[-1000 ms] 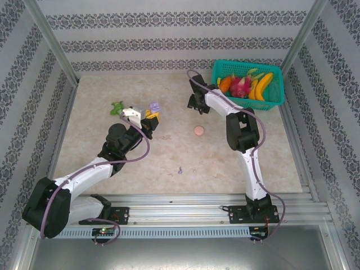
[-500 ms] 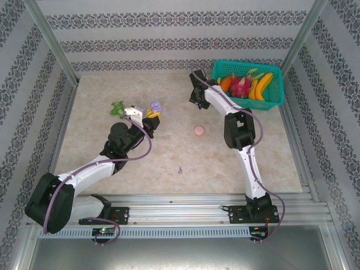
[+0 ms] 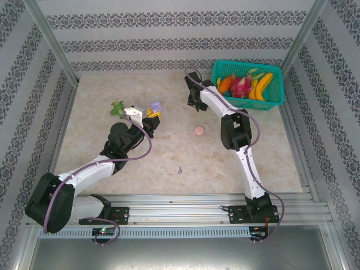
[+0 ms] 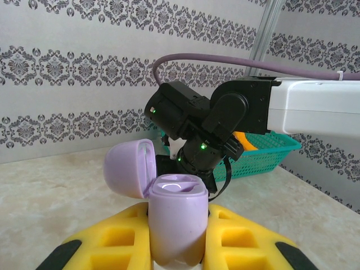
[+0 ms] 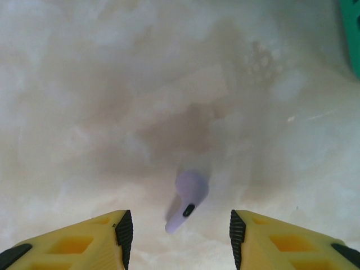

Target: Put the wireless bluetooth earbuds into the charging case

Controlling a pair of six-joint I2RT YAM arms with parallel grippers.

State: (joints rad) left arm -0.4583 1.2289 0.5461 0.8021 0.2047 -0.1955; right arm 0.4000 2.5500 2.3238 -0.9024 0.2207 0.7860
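Left hand clamps the open case as right hand, spread open beside the basket, brackets a purple earbud, not yet inserted.

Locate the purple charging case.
In the left wrist view the purple charging case stands clamped in the left tool, lid open; from above, left of centre, near a green object.

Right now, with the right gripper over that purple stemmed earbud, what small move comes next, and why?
Probably lower the right gripper slightly: its open jaws flank the tiny purple stemmed earbud lying untouched on the marbled table, while the left gripper holds the open lilac charging case.
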